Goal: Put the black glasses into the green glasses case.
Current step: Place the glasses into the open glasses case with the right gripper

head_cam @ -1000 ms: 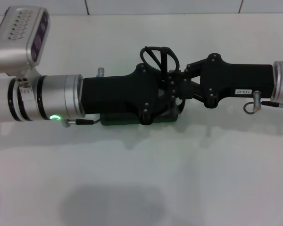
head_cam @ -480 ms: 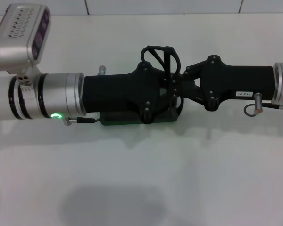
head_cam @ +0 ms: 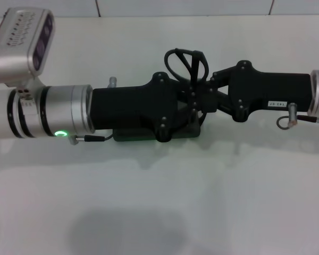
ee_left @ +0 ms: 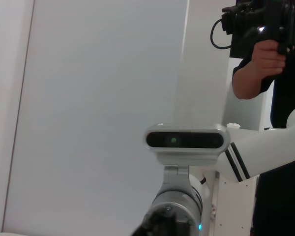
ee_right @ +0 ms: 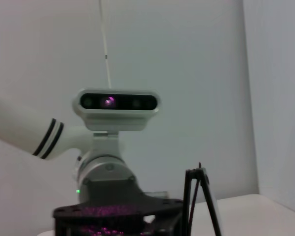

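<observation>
The black glasses (head_cam: 185, 62) stand upright above the spot where my two grippers meet at the table's middle. My right gripper (head_cam: 198, 91) comes in from the right and is shut on the glasses' lower part. My left gripper (head_cam: 193, 110) comes in from the left, tip to tip with the right one. The green glasses case (head_cam: 130, 136) lies on the table under the left gripper, and only its near edge shows. In the right wrist view the glasses (ee_right: 199, 196) show as thin black bars beside the left gripper's body (ee_right: 118, 214).
The white table (head_cam: 159, 202) stretches in front of both arms. In the left wrist view a person (ee_left: 265, 54) stands at the side holding a black device, behind the right arm's wrist camera (ee_left: 184, 140).
The right gripper has barely moved, and the glasses have stayed in about the same place. The left arm has barely moved.
</observation>
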Robot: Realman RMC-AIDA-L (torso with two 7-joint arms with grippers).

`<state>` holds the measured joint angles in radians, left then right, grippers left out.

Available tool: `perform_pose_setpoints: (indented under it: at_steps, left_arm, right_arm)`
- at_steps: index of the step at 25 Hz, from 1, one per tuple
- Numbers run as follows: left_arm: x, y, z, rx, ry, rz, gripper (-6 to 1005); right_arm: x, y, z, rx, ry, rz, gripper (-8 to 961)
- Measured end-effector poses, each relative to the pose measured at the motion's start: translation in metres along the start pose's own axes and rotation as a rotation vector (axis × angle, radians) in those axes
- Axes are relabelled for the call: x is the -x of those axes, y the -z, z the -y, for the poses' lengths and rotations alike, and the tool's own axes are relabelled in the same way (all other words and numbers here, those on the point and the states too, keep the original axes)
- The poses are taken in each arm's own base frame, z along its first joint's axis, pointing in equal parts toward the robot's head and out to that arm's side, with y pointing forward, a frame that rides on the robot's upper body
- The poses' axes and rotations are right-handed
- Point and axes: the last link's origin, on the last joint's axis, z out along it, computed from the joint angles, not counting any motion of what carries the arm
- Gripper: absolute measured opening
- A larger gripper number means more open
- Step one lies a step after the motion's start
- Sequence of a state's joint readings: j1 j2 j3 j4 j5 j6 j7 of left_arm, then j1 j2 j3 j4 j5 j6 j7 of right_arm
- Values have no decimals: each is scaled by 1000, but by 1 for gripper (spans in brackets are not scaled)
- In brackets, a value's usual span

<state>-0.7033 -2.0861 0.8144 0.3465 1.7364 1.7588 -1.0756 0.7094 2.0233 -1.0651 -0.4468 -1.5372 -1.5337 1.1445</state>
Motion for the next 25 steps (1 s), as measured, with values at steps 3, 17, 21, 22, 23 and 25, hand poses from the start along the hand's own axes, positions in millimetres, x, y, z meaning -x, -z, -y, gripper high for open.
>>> perform_pose_setpoints:
  at_steps: [3,17,21,22,23,25]
  left_arm:
    - [1,3,-2,-2,3,-3,5]
    - [39,77,-12,-258,32,125,6]
    - [48,92,-18,-310,54,148,6]
    - [50,95,-19,-318,57,153,6]
    - [52,98,-20,-327,61,160,6]
    - [55,103,-22,-335,68,173,6]
  right_arm:
    - [0,2,4,-29,-6,3,55]
    - [0,-24,17,-47,48,-103,56]
    - [-3,-34,18,-34,61,-155,56]
    - [-4,-39,18,-32,68,-176,55]
    - [-5,-41,18,-33,72,-188,55]
    - [-7,-46,19,-35,89,-216,55]
